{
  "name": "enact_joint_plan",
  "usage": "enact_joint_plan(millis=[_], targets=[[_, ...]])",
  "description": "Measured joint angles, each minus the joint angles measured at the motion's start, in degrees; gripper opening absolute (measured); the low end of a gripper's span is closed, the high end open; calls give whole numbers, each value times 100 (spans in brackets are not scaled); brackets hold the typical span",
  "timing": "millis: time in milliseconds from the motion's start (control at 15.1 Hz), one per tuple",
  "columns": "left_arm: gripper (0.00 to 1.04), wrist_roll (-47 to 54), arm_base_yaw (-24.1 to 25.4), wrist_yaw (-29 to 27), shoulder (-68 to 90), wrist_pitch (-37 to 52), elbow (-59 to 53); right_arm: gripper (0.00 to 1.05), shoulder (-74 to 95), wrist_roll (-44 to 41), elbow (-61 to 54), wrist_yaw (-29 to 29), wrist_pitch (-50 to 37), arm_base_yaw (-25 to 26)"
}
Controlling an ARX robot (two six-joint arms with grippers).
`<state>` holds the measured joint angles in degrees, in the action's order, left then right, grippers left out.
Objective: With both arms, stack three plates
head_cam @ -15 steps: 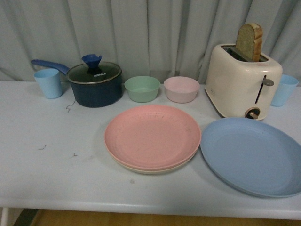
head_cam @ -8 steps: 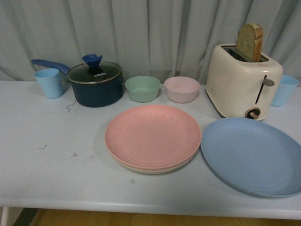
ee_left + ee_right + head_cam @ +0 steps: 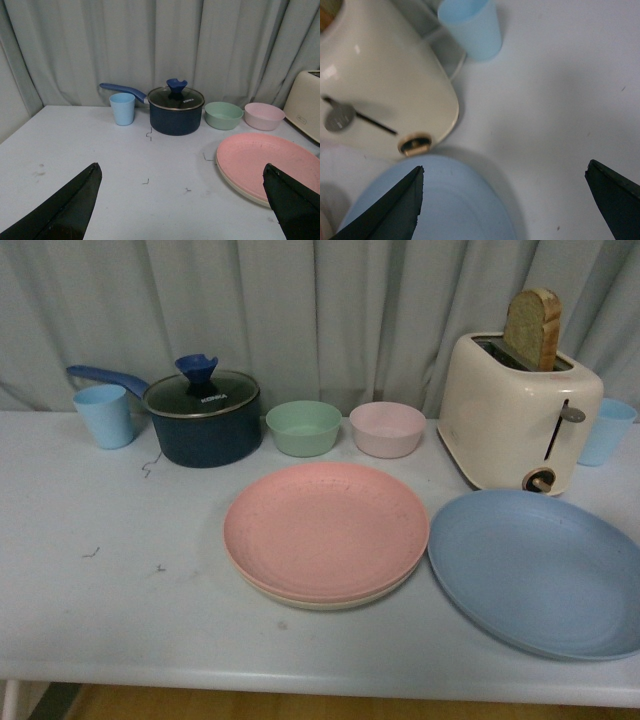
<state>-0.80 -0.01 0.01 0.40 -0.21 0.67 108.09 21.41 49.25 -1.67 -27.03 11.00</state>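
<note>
1. Right gripper [image 3: 504, 167] released, empty; blue plate [image 3: 440, 200] just beneath, lower right of the front frame.
2. Left gripper [image 3: 181, 167] likewise released, empty.
3. Pink plate [image 3: 325, 530] sits on beige plate [image 3: 320, 602], frame centre; right gripper is nearer the blue plate.

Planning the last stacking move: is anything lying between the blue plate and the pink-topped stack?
Nothing visible does. The blue plate lies right beside the pink plate, no object between their rims; the toaster stands farther back, off that path.
</note>
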Motion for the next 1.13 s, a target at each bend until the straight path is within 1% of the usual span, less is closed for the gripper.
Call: enact_joint_plan(millis=[132,331,397,596,728,795,1126], targets=[[98,0,0,-2,0,2,0,98,420,-164,249,282,509,-295],[98,2,0,0,0,2,0,98,898,-492,619,667,1283,-549],[98,2,0,-2,0,2,0,98,968,-518,734,706,1523,-592],[98,2,0,0,0,2,0,98,1185,-522,887,634,1884,-726],[98,2,0,0,0,0,0,98,1266,-431,887,369,1967,-774],[98,0,0,-2,0,0,0,91,1290,-372,887,286,1971,-772],[98,2,0,0,0,0,0,37,1344,-299,863,293,1858,-748]])
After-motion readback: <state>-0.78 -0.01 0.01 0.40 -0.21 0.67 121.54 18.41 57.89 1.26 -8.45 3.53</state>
